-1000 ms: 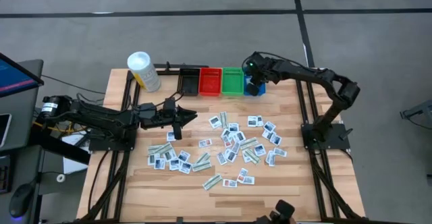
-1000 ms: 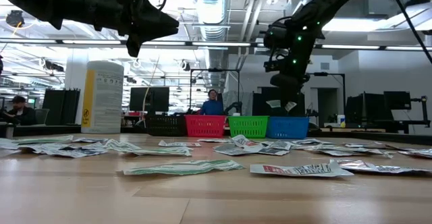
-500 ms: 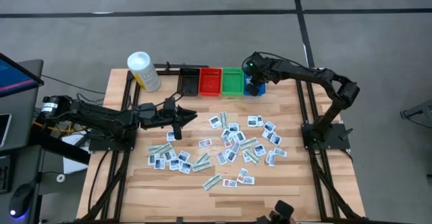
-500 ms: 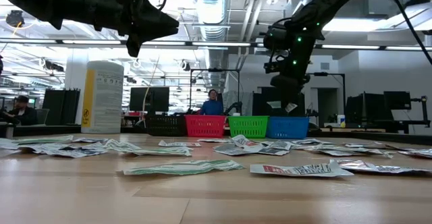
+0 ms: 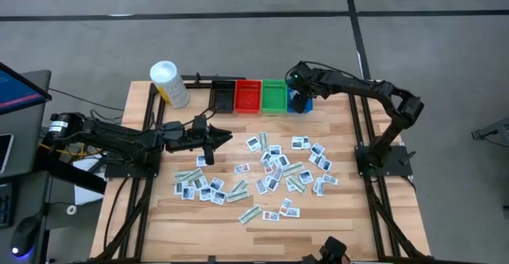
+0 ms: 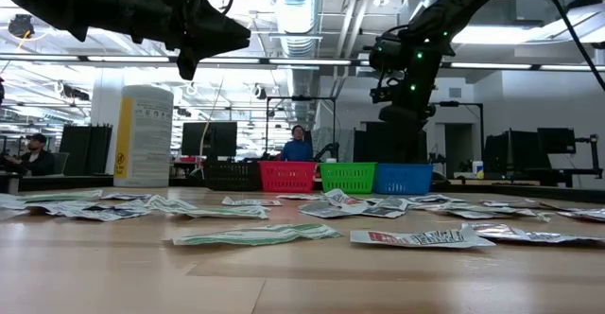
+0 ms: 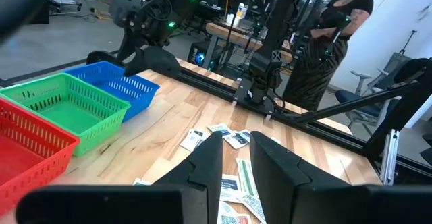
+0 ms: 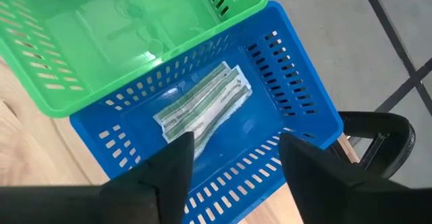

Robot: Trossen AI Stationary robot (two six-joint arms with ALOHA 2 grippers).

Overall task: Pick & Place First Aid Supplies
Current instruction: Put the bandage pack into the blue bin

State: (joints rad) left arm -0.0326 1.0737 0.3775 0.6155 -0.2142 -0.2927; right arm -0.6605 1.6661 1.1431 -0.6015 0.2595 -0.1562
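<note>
Across the wooden table [image 5: 238,210] packets [image 5: 270,172] lay scattered while my right gripper [image 8: 229,158], jaws wide and empty, hung over the blue bin [image 8: 297,109] holding two pale strips [image 8: 202,106], and my left gripper [image 7: 236,158], jaws seemingly narrow and empty, waited above the table.

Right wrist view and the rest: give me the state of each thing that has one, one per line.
Right gripper: open, empty, above the blue bin.
Blue bin: holds pale-green strip packets.
Green bin: no packet visible inside.
Red bin: looks empty.
Left gripper: empty, raised above the table.
Loose packets: scattered flat on the table.
White bottle: upright, capped.
</note>
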